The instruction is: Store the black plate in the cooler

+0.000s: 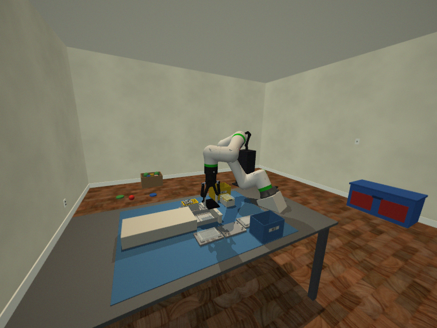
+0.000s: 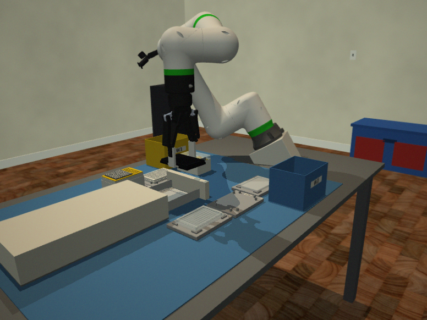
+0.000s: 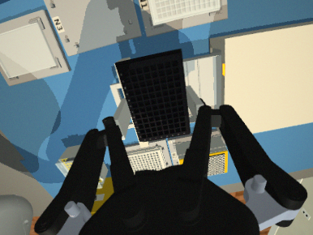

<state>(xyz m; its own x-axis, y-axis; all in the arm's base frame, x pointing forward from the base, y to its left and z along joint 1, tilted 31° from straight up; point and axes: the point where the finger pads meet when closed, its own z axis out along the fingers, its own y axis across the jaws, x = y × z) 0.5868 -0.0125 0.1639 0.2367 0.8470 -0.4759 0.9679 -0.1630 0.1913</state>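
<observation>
My gripper (image 2: 181, 159) is shut on the black plate (image 2: 186, 161) and holds it level, well side up. In the wrist view the gripper (image 3: 158, 117) grips the plate (image 3: 156, 95) by its long sides at the near end. The plate hangs above the outer part of the open drawer (image 2: 181, 192) of the cooler CD (image 2: 79, 220), with its long side across the drawer. The drawer's floor (image 3: 203, 79) shows beside the plate, and the amber lamp (image 3: 223, 69) is lit. Work nest N3 (image 2: 236, 204) is empty. How high the plate hangs above the drawer floor I cannot tell.
A clear plate (image 2: 200, 220) sits in the nearest nest and a lidded plate (image 2: 251, 184) in the far one. A blue bin (image 2: 298, 180) stands to the right and a yellow bin (image 2: 162, 146) behind the gripper. A yellow-rimmed tip box (image 2: 117, 175) and a white rack (image 2: 155, 175) stand behind the drawer.
</observation>
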